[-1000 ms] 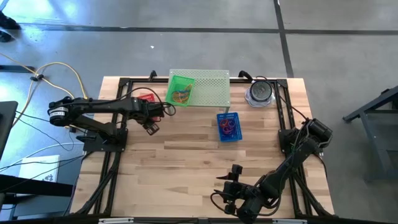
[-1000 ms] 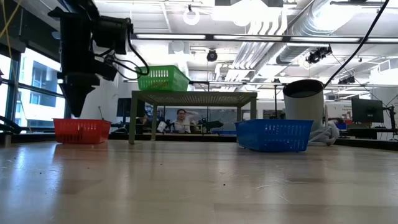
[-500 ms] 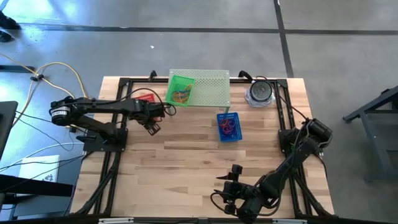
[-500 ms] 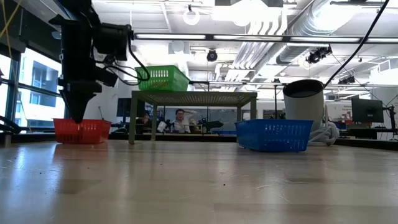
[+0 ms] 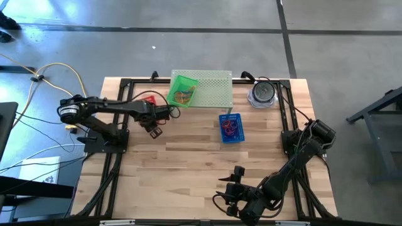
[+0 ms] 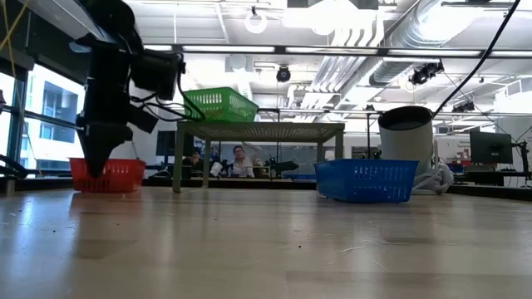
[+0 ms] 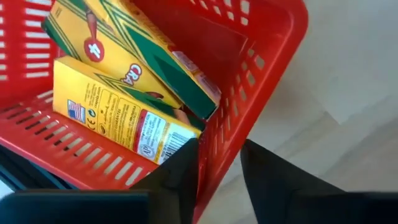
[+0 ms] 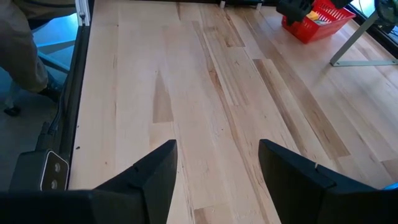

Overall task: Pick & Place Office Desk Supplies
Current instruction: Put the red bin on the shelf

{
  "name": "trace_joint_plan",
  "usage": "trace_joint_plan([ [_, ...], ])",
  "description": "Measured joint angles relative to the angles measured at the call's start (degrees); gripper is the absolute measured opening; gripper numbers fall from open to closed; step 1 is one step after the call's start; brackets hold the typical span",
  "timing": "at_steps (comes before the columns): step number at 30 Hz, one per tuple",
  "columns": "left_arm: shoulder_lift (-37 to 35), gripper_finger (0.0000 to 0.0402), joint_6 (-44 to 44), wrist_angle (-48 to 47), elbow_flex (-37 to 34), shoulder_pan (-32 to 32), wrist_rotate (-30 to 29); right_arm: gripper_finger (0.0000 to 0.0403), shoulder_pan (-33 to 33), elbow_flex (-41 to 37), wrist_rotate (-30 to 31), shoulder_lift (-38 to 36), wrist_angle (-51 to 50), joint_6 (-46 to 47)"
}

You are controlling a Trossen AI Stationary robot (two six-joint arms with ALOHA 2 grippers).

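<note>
1. The left end effector (image 7: 217, 171) straddles the wall of the red mesh plastic basket (image 7: 261, 93), fingers narrowly parted, gripping nothing.
2. Three yellow-and-green rectangular crayon packets (image 7: 124, 118) lie inside; to grasp the basket well, the fingers should close on its wall between them.
3. The right end effector (image 8: 214, 171) waits, about half open, over the bare wooden tabletop (image 8: 205, 93).

**Left arm reaching, right arm parked**

The left arm stretches from its base toward the red basket (image 5: 146, 98), wrist bent downward. The left gripper (image 7: 219, 163) straddles that basket's wall, one finger inside, one outside. The right arm folds low, well apart from the basket, and the right gripper (image 8: 214, 163) holds its fingers about half open.
</note>
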Motion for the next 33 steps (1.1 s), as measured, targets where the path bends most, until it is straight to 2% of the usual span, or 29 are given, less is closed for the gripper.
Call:
trace_joint_plan([
  [9,-0.09,0.0007,-2.75,-6.23,0.00,-6.34,0.28,0.0215,0.00,0.00,0.03,0.00,-0.03,-0.21],
  [16,-0.42,0.0003,-8.30,-9.02,0.32,-15.06,0.27,0.0215,0.00,0.00,0.03,0.00,-0.04,-0.22],
  [21,-0.76,0.0003,-13.20,-11.03,3.53,-22.65,0.23,0.0215,0.00,0.00,0.03,0.00,-0.02,-0.20],
  [24,-0.76,0.0002,-16.91,-13.28,7.77,-27.63,1.05,0.0215,0.00,0.00,0.03,0.00,0.00,-0.20],
  [30,-0.76,0.0002,-22.13,-16.06,18.87,-38.18,6.53,0.0215,0.00,0.00,-0.10,0.00,0.00,-0.02],
  [33,-0.74,0.0002,-22.72,-15.16,24.78,-43.50,6.37,0.0215,0.00,0.00,-0.12,0.00,0.00,0.00],
])
